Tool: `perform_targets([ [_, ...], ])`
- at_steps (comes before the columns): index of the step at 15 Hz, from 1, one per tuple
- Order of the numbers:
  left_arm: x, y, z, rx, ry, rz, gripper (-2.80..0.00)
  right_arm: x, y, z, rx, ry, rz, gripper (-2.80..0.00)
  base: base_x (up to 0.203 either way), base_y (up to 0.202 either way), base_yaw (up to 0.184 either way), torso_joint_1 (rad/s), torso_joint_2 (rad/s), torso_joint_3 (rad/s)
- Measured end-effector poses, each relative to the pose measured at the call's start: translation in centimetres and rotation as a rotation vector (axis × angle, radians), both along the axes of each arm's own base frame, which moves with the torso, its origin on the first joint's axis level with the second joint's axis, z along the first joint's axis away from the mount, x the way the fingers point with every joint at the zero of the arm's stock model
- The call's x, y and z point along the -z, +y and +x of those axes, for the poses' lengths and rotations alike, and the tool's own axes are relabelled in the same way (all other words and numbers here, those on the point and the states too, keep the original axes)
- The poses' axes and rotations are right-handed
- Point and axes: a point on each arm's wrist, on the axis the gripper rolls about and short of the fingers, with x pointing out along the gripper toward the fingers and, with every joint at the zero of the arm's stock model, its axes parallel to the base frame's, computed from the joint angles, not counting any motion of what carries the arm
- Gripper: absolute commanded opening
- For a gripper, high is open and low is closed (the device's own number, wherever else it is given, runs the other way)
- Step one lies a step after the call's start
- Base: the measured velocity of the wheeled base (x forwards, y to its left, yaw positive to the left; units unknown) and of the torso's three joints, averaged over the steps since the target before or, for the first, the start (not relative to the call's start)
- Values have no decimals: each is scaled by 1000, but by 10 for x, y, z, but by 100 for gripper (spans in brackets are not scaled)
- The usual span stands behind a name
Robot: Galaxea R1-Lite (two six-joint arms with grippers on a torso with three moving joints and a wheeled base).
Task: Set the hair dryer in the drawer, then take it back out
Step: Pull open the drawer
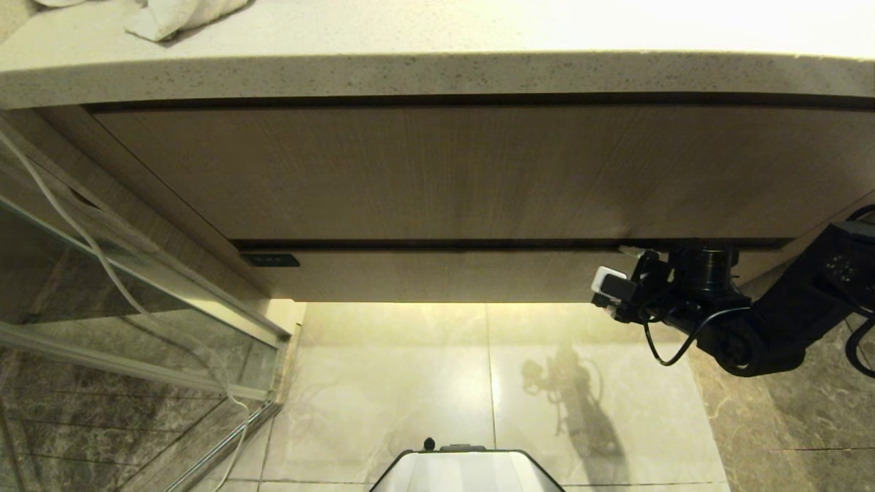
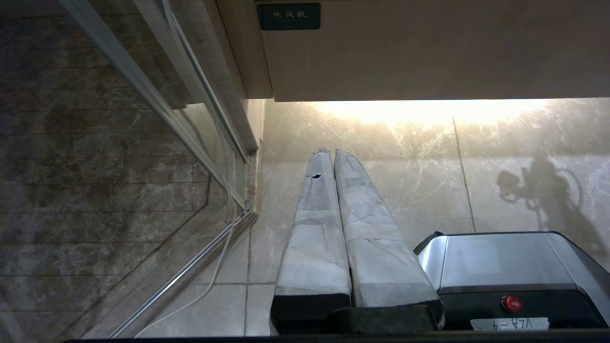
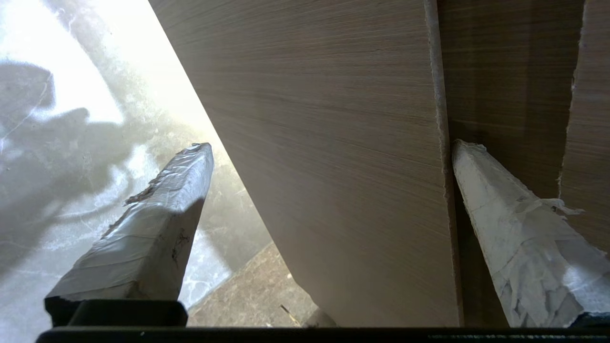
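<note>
The drawer (image 1: 437, 275) is the narrow wood-grain front under the taller panel (image 1: 437, 171), and it looks closed. A small dark label (image 2: 288, 16) sits at its left end. My right gripper (image 3: 332, 146) stands open at the drawer's right end and straddles the front (image 3: 333, 190). One taped finger (image 3: 152, 224) is below the front's lower edge; the other finger (image 3: 514, 228) reaches into the dark gap above it. My right wrist (image 1: 683, 283) shows there in the head view. The hair dryer is out of view. My left gripper (image 2: 332, 152) hangs shut and empty over the floor.
A speckled stone counter (image 1: 437, 75) overhangs the cabinet, with a white towel (image 1: 178, 14) at its back left. A glass partition (image 1: 137, 307) with a metal rail stands to the left, a white cord (image 1: 68, 225) trailing down it. My base (image 1: 465, 471) is on the marble floor (image 1: 396, 383).
</note>
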Motion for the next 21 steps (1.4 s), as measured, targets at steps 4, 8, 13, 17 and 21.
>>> perform_targets([
  [4, 0, 0, 0, 0, 0, 0, -280, -1, 0, -3, 2, 5, 8, 0, 0, 0, 0, 0, 0, 0],
  [8, 0, 0, 0, 0, 0, 0, -280, -10, -1, -10, 2, 30, 7, 0, 0, 0, 0, 0, 0, 0],
  [13, 0, 0, 0, 0, 0, 0, -280, -30, -1, -20, -5, -21, 5, 0, 0, 0, 0, 0, 0, 0],
  [17, 0, 0, 0, 0, 0, 0, -280, -44, -1, -24, -11, -62, 9, 0, 0, 0, 0, 0, 0, 0],
  [21, 0, 0, 0, 0, 0, 0, -280, -45, -1, -24, -7, -72, 15, 0, 0, 0, 0, 0, 0, 0],
])
